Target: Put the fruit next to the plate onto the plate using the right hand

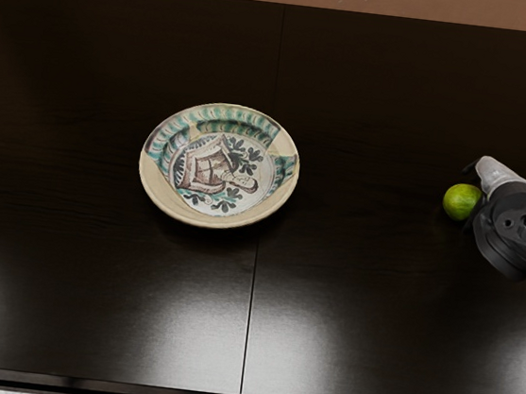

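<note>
A small green lime (462,202) lies on the dark table far to the right of the plate. The plate (157,181) is a shallow cream dish with green and brown painted patterns, left of the table's middle, and nothing lies on it. My right hand (512,225) comes in from the right edge and sits right against the lime's right side, with a grey part reaching over the lime's top. Its black body hides how it meets the fruit. The left arm does not show.
The table top (345,311) is dark and glossy, with a thin seam (248,328) running front to back through its middle. Its front edge runs along the bottom of the view. A brown wall strip shows at the top.
</note>
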`<state>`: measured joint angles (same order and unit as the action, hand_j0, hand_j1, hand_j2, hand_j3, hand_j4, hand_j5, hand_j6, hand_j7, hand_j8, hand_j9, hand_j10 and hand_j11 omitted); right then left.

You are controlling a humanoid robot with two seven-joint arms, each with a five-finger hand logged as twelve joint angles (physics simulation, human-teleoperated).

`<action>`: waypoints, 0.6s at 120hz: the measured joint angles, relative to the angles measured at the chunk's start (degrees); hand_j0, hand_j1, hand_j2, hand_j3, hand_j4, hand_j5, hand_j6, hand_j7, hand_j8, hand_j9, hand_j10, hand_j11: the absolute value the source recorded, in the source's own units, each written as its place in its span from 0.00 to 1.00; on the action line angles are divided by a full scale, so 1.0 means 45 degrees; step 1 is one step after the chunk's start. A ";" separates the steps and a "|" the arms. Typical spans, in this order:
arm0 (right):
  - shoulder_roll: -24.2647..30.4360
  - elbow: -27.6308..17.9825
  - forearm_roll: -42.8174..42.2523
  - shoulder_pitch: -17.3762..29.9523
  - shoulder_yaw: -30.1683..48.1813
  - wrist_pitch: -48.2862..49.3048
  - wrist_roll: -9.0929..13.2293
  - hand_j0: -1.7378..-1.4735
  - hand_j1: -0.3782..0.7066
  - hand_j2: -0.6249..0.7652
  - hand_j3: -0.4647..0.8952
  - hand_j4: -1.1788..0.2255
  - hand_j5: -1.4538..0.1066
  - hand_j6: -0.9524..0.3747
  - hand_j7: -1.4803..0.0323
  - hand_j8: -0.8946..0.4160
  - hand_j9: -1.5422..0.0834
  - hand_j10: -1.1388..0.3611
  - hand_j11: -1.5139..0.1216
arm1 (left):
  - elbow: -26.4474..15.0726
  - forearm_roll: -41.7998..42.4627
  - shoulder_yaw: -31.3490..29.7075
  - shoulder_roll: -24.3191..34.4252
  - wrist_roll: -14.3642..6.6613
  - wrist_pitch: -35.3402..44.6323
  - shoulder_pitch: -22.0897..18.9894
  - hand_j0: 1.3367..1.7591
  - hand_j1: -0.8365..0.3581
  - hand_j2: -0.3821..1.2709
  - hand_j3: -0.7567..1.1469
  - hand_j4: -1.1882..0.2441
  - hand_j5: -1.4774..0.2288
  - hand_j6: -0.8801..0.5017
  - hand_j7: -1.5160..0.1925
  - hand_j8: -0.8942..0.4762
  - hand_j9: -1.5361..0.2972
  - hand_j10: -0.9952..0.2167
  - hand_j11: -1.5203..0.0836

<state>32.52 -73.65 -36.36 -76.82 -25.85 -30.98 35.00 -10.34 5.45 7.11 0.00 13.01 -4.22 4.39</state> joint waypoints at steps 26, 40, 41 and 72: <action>-0.0032 0.0016 0.0000 0.0004 -0.0003 0.0007 0.0000 0.30 0.41 0.40 0.34 0.59 0.64 0.45 0.68 0.41 0.67 0.53 0.65 | 0.0005 0.0000 0.0003 0.0000 0.0000 0.0000 0.0000 0.76 0.98 0.23 0.40 0.82 0.86 0.63 0.88 0.65 0.83 0.81 0.94; -0.0039 0.0018 0.0000 0.0008 -0.0007 0.0008 0.0000 0.30 0.43 0.40 0.34 0.58 0.63 0.44 0.66 0.40 0.66 0.51 0.63 | -0.0002 0.0000 0.0005 0.0000 0.0000 0.0000 0.0000 0.76 0.98 0.23 0.40 0.82 0.86 0.63 0.88 0.65 0.83 0.81 0.94; -0.0040 0.0019 0.0000 0.0007 -0.0006 0.0008 0.0000 0.30 0.43 0.40 0.34 0.58 0.63 0.44 0.66 0.40 0.65 0.51 0.63 | -0.0003 0.0000 0.0005 0.0000 0.0000 0.0000 0.0000 0.76 0.98 0.23 0.40 0.82 0.86 0.63 0.88 0.65 0.83 0.81 0.94; -0.0096 0.0031 -0.0001 0.0023 -0.0009 0.0011 0.0006 0.30 0.47 0.39 0.34 0.55 0.59 0.41 0.63 0.37 0.62 0.48 0.60 | -0.0007 0.0002 0.0019 0.0000 0.0000 0.0000 -0.0016 0.76 0.98 0.23 0.40 0.82 0.86 0.63 0.88 0.65 0.83 0.81 0.94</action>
<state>32.09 -73.51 -36.36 -76.71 -25.89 -30.93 35.03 -10.37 5.46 7.20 0.00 13.01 -4.22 4.32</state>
